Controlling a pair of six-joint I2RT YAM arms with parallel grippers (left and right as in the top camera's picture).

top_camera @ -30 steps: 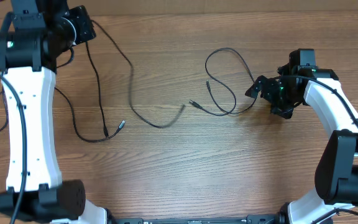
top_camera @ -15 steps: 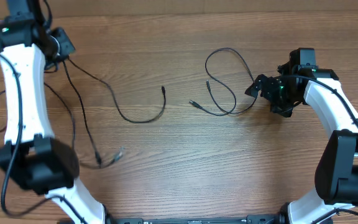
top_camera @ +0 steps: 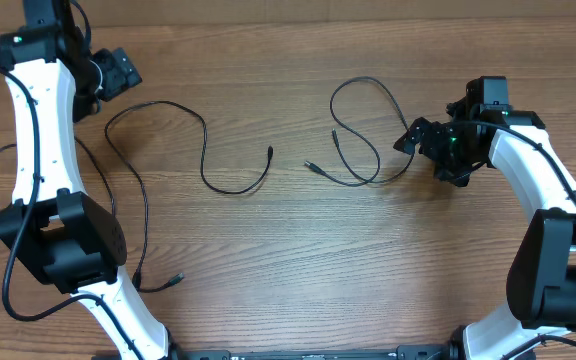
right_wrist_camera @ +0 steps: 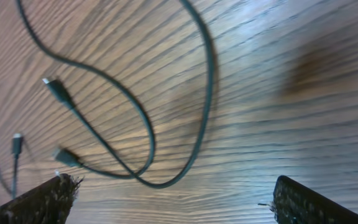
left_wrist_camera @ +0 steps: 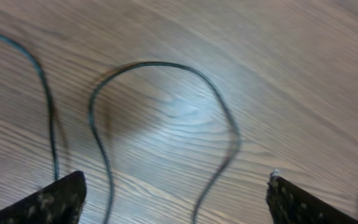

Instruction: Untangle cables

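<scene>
My left gripper [top_camera: 124, 72] is at the far left back of the table [top_camera: 298, 270], jaws wide apart, nothing in them; wrist view shows a cable curve and other cable stretches on the wood below. Left cable [top_camera: 204, 150] lies loose, its plug [top_camera: 270, 153] near centre. Right gripper [top_camera: 408, 137] is spread too, empty, just beside the right cable [top_camera: 368, 80], which loops across itself. Third cable [top_camera: 144, 235] runs by my left arm
</scene>
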